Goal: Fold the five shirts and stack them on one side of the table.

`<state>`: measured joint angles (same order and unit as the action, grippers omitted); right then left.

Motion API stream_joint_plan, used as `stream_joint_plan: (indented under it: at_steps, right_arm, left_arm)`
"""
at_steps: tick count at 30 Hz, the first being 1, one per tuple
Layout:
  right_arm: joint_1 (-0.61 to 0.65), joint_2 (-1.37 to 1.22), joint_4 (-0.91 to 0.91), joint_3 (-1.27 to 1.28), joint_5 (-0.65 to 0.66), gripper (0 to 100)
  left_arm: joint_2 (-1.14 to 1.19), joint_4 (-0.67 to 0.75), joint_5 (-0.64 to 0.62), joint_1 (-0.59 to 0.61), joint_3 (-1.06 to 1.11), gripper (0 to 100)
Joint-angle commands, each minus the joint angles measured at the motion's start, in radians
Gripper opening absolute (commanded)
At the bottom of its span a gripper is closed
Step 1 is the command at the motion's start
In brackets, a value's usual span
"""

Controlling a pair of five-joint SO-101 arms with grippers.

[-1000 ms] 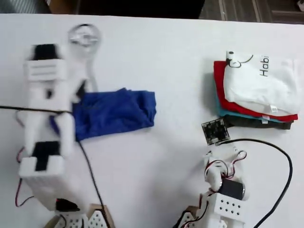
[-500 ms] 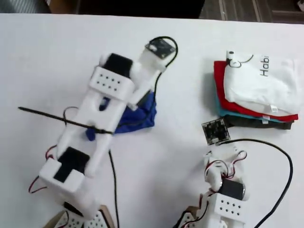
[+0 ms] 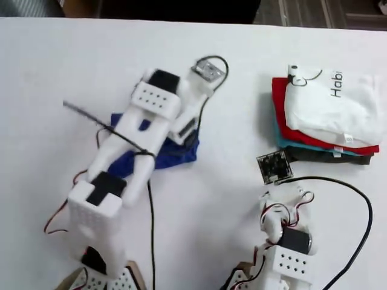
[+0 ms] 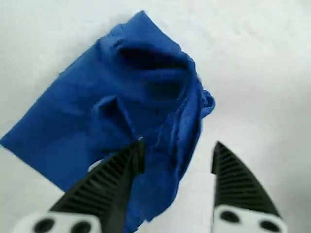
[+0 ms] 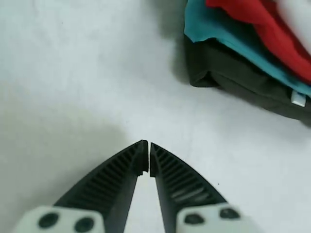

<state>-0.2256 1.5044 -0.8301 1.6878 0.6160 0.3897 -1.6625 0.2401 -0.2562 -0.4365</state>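
On the white counter (image 3: 60,54), four folded shirts (image 3: 314,140) are stacked by the right edge. The white top shirt (image 3: 332,99) bears dark print and a small label (image 3: 349,139). The blue shirt (image 4: 112,97) lies bunched mid-counter under the spread left hand (image 4: 178,145). The right hand (image 5: 148,145) is pressed together near the stack.

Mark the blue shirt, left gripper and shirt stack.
blue shirt (image 4: 102,107), left wrist view, middle of the cloth
left gripper (image 4: 178,144), left wrist view, midway between fingertips
shirt stack (image 3: 329,109), high view, white top shirt
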Motion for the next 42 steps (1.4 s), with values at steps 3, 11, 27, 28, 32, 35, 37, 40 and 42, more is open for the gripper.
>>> stream_joint_plan:
  at_steps: [3,11,27,28,32,35,37,40,42]
  right_arm:
    - [-0.008,0.019,0.015,0.011,-0.008,2.1]
    - [-0.008,0.019,0.015,0.011,-0.006,2.1]
    - [-0.008,0.021,0.015,0.011,-0.006,2.2]
    - [-0.008,0.021,0.015,0.011,-0.006,2.2]
    - [0.010,0.019,0.015,0.011,-0.006,2.2]
    - [0.010,0.019,0.015,0.011,-0.006,2.2]
    - [0.008,0.019,0.015,0.011,-0.006,2.2]
    - [0.008,0.019,0.015,0.011,-0.006,2.2]
    - [0.013,0.022,0.007,0.011,-0.006,2.1]
  left_arm:
    - [0.002,-0.086,0.006,0.206,-0.185,29]
    - [0.109,0.048,0.086,0.348,-0.067,15]
    - [0.315,0.144,0.160,0.508,-0.044,3]
    - [0.313,0.137,0.166,0.511,-0.048,3]
    - [0.311,0.103,0.167,0.471,-0.065,3]
    - [0.311,0.057,0.164,0.422,-0.102,7]
    - [0.311,0.008,0.152,0.396,-0.156,12]
    - [0.311,-0.081,0.127,0.391,-0.291,19]
    - [0.310,-0.127,0.117,0.417,-0.404,19]
